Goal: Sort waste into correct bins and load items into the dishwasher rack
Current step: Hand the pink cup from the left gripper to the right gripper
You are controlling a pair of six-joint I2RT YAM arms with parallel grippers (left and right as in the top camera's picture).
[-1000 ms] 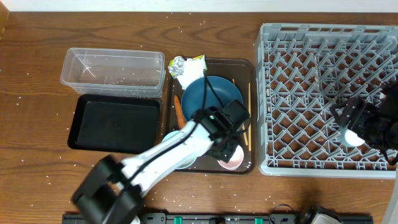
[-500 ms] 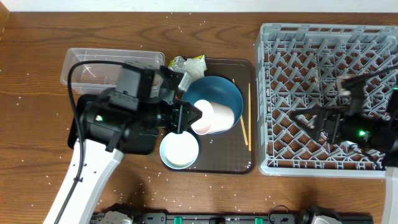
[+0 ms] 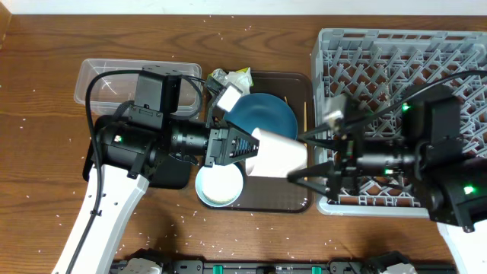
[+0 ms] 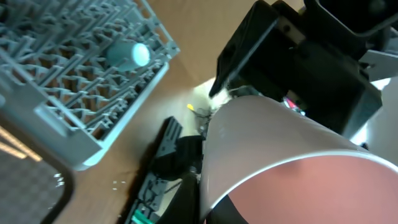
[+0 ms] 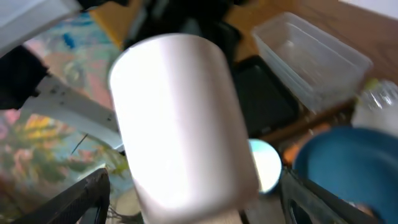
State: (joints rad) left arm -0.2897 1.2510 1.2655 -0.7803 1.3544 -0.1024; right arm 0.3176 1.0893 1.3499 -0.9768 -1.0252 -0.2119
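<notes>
The left pincer (image 3: 240, 144) is gripping the small pink cup (image 3: 278, 156) at its 9 o'clock; the right pincer (image 3: 310, 158) is gaping wide, flanking the cup's far end.

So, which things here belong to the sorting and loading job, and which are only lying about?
Job: pink cup, blue plate, white bowl, wrapper, clear tub, black tray, grey rack with light-blue cup.
Lying about: brown tray, table.

Pink cup (image 3: 278, 156) sideways (aloft); plate (image 3: 266, 113) flat.
</notes>
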